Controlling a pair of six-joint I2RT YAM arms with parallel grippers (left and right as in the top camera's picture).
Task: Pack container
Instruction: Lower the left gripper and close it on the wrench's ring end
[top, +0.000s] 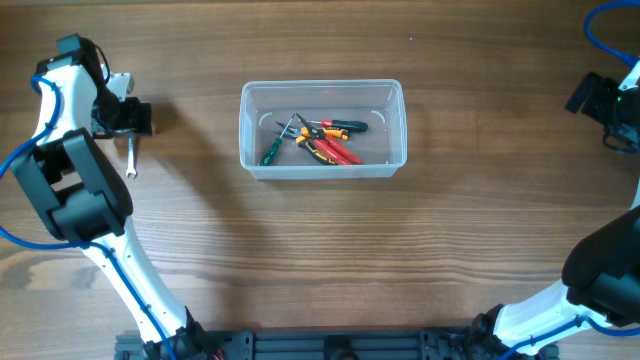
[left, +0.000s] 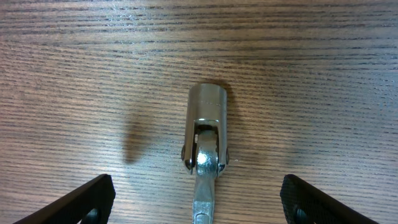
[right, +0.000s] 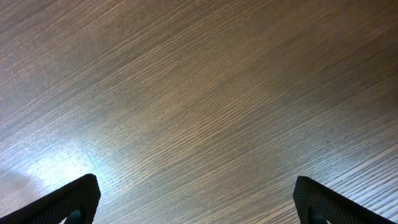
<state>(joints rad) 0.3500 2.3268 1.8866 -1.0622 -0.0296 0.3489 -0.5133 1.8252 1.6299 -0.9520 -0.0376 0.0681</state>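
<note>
The left arm (top: 118, 262) and right arm (top: 535, 312) are white tubes with black joint blocks and thin blue cables (top: 604, 22). The left gripper (top: 138, 118) is black.

No text, label, brand, number or sign is legible in any view. Any marking on the steel socket wrench (left: 207, 124), at 9 o'clock from the container (top: 245, 130), or on the tool handles (top: 342, 153) inside it, is too small or blurred to read.
</note>
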